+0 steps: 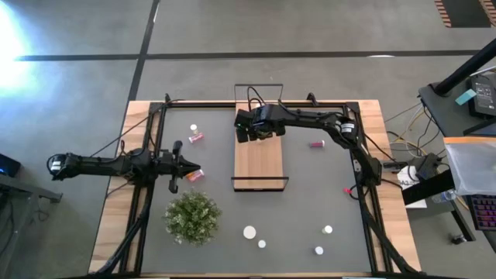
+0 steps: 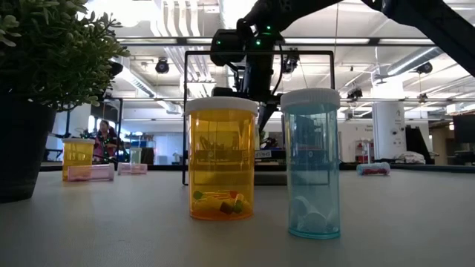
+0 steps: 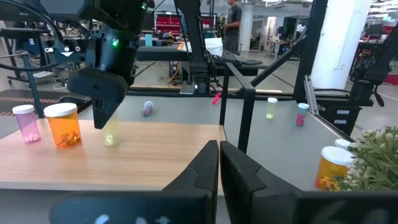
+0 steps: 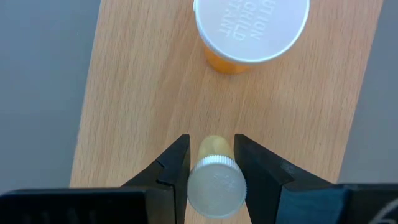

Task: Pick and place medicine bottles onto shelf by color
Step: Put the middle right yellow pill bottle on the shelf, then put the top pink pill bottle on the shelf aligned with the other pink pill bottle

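Bottle (image 4: 214,180): yellow, white cap, clamped between right gripper (image 4: 213,163) fingers over shelf (image 4: 143,93).
Left gripper (image 3: 219,163): fingers together, beside shelf.

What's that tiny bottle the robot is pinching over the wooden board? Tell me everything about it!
The small bottle has a see-through pale yellow body and a round white ribbed cap. It looks like plastic. It stands upright, cap up, between the two dark fingers of the right gripper, one on each side of it. It is over the wooden shelf, near the orange bottle, with a pink bottle farther along. Whether its bottom touches the wood cannot be told, nor what is inside.
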`<state>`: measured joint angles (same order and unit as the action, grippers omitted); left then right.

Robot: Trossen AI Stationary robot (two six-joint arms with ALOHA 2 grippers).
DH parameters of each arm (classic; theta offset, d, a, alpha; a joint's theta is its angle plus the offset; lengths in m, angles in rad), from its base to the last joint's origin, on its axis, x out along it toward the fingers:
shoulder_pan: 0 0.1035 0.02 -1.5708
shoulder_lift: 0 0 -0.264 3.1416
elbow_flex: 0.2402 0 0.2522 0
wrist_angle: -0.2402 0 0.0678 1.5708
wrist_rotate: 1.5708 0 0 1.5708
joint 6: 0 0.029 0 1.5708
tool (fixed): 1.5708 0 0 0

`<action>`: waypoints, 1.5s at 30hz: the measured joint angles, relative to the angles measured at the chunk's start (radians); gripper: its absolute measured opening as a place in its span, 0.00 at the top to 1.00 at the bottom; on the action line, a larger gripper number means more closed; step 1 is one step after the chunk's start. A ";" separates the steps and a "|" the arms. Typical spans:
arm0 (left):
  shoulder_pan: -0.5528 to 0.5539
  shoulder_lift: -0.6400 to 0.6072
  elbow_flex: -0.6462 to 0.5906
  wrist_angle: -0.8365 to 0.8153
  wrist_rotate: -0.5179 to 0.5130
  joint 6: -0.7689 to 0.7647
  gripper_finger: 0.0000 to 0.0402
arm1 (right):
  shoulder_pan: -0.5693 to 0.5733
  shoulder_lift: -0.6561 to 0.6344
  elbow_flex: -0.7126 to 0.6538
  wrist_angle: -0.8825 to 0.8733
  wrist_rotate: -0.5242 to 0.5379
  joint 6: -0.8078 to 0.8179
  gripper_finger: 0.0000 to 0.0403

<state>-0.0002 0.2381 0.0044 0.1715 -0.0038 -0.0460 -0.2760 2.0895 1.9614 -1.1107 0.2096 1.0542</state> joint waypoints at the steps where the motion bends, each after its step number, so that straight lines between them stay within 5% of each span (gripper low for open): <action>1: 0.000 0.000 0.000 0.000 0.000 0.000 1.00 | 0.000 0.000 0.000 0.000 0.000 0.000 0.73; 20: 0.000 0.000 0.000 0.000 0.000 0.000 1.00 | 0.000 -0.033 -0.002 -0.034 0.000 -0.018 0.44; 29: 0.000 0.000 0.000 0.000 0.000 0.000 1.00 | 0.013 -0.128 -0.030 -0.135 0.000 -0.163 0.42; 35: 0.000 0.000 0.000 0.000 0.000 0.000 1.00 | 0.032 -0.294 -0.213 -0.058 -0.004 -0.244 0.45; 45: 0.000 0.000 0.000 0.001 0.000 0.000 1.00 | 0.074 -0.676 -0.802 0.419 0.063 -0.268 0.46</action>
<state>-0.0006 0.2384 0.0044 0.1721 -0.0036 -0.0460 -0.2020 1.4137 1.1589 -0.6920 0.2724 0.7863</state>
